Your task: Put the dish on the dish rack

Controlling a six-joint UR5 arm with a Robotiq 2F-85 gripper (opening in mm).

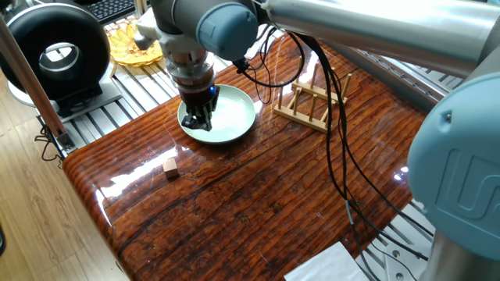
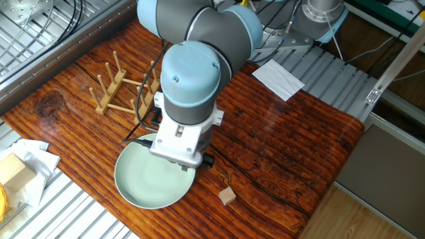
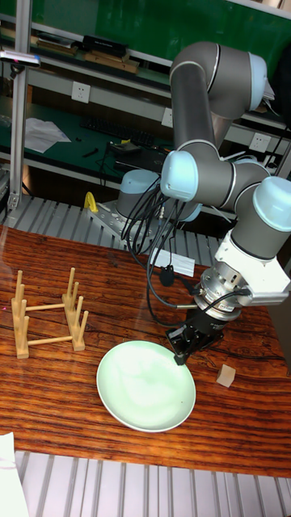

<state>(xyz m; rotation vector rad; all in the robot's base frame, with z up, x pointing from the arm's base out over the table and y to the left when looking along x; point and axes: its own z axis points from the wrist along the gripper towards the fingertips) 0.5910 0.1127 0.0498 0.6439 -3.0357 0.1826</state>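
Note:
The dish (image 1: pixel 228 112) is a pale mint-green plate lying flat on the wooden table, also seen as the dish (image 2: pixel 145 180) and the dish (image 3: pixel 141 388). My gripper (image 1: pixel 198 122) points down at the dish's rim on the side toward the small cube, its fingers slightly apart and low over the rim. The tall fixed view shows the gripper (image 3: pixel 183 350) at the dish's right edge. In the other fixed view the wrist hides the fingers. The dish rack (image 1: pixel 312 104), a light-wood rack with upright pegs, stands apart from the dish, as do the dish rack (image 2: pixel 123 86) and the dish rack (image 3: pixel 47 316).
A tiny wooden cube (image 1: pixel 170 166) lies near the dish. A yellow wicker basket (image 1: pixel 133 43) and a black round device (image 1: pixel 56 53) sit beyond the table's edge. White paper (image 2: pixel 279 77) lies at a table corner. Black cables (image 1: pixel 336 156) trail across the table.

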